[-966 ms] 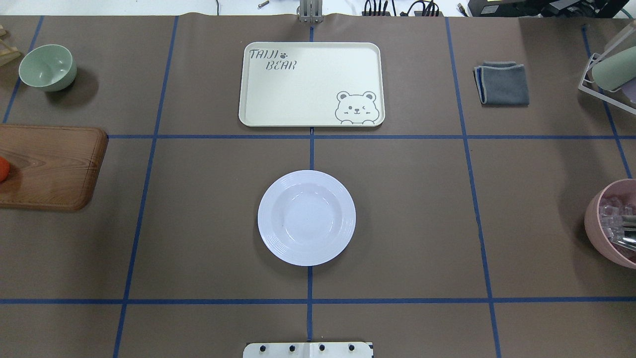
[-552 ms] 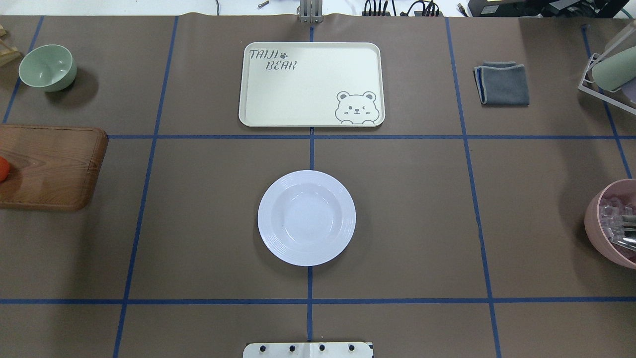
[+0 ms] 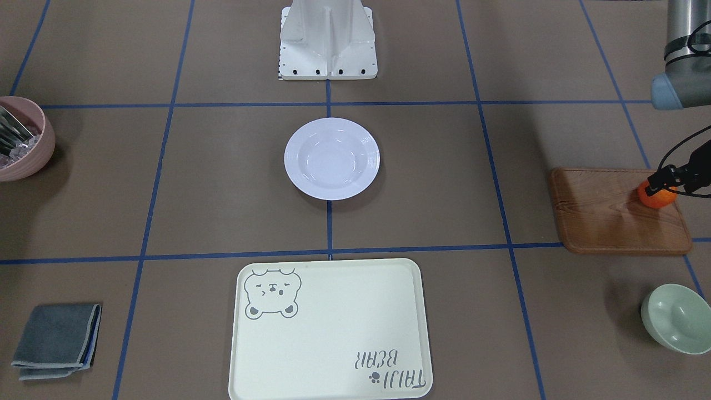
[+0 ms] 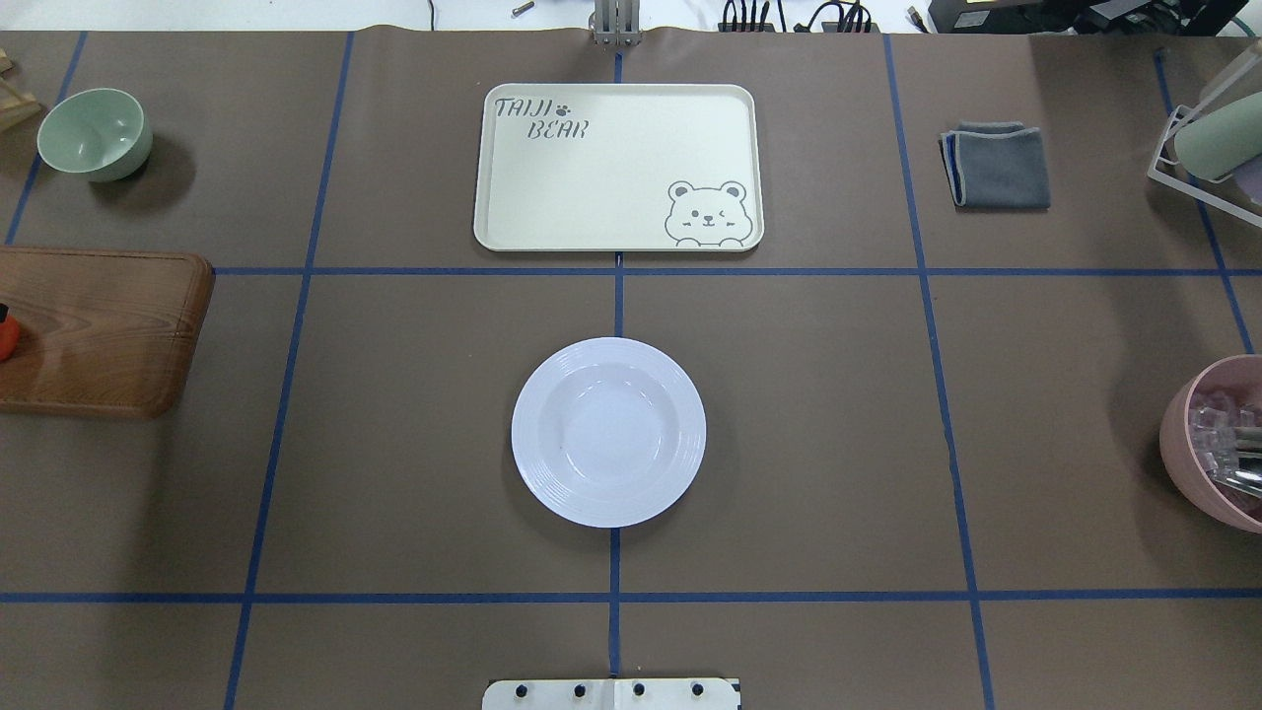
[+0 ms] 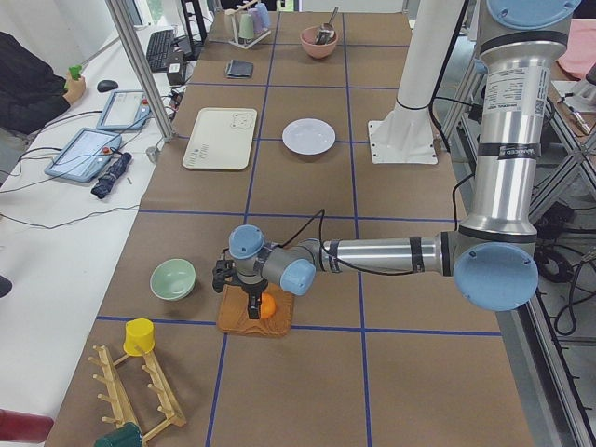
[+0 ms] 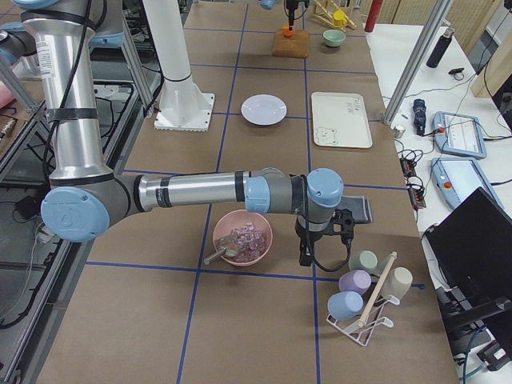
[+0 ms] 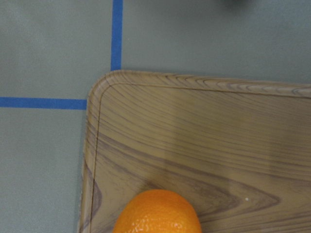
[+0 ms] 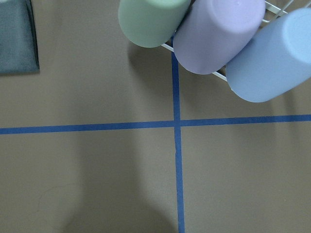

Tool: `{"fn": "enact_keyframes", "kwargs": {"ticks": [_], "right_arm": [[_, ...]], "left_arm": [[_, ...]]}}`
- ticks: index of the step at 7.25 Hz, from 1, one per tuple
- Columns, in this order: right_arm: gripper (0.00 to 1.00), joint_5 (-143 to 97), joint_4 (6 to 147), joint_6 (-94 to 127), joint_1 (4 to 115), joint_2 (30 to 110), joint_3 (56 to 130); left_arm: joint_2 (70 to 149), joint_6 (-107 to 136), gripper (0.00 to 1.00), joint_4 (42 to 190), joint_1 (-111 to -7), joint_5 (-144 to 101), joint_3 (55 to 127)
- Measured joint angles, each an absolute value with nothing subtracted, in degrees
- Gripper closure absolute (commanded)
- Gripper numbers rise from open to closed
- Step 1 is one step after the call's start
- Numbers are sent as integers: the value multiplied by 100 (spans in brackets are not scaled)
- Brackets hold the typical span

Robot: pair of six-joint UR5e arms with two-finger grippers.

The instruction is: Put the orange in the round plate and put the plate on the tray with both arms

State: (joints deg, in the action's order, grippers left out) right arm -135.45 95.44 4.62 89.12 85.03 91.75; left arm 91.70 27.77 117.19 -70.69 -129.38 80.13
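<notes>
At the left edge of the brown paper-covered worktop (image 4: 789, 394), your robot's left gripper (image 3: 659, 185) hangs down at the small bright-orange mandarin (image 3: 658, 199). Its jaws are wide open, not closed on the fruit. The mandarin rests on the brown wooden board (image 3: 605, 216), close to one of the board's rounded corners. The round glossy white plate with the ridged rim (image 4: 537, 468) sits at the worktop's centre, on the blue tape line (image 4: 618, 306), well apart from the fruit. The large pale cream rectangular tray with the grey bear drawing (image 4: 611, 158) lies beyond the plate, toward the edge on your side. At the right end, the right gripper (image 6: 305, 256) hovers between the pink bowl (image 4: 1175, 434) and the row of pastel cups (image 8: 218, 34), and its jaws are wide open too. A folded grey cloth (image 4: 996, 168) and a pale-green bowl (image 4: 96, 133) lie toward the corners on your side.
</notes>
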Motion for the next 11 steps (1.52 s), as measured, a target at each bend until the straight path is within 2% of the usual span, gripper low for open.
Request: {"fn": "enact_keyframes", "kwargs": {"ticks": [6, 7, 8, 10, 11], "right_arm": [[0, -13552, 9535, 760, 8853, 8464, 9161], [0, -13552, 9536, 768, 8851, 8464, 9157], [0, -13555, 9536, 771, 8851, 8464, 9153], [0, -13575, 9545, 784, 8851, 8458, 9161], [0, -13610, 9556, 823, 8851, 8450, 9167]], "left_arm": [[9207, 2789, 3, 11934, -6941, -12908, 7734], [9209, 2791, 19, 11940, -6929, -12916, 7736], [9210, 2789, 53, 11941, -6923, -12928, 7734], [9203, 2781, 99, 11940, -6920, -12936, 7743], [9191, 2780, 100, 11910, -6921, -13020, 7858]]}}
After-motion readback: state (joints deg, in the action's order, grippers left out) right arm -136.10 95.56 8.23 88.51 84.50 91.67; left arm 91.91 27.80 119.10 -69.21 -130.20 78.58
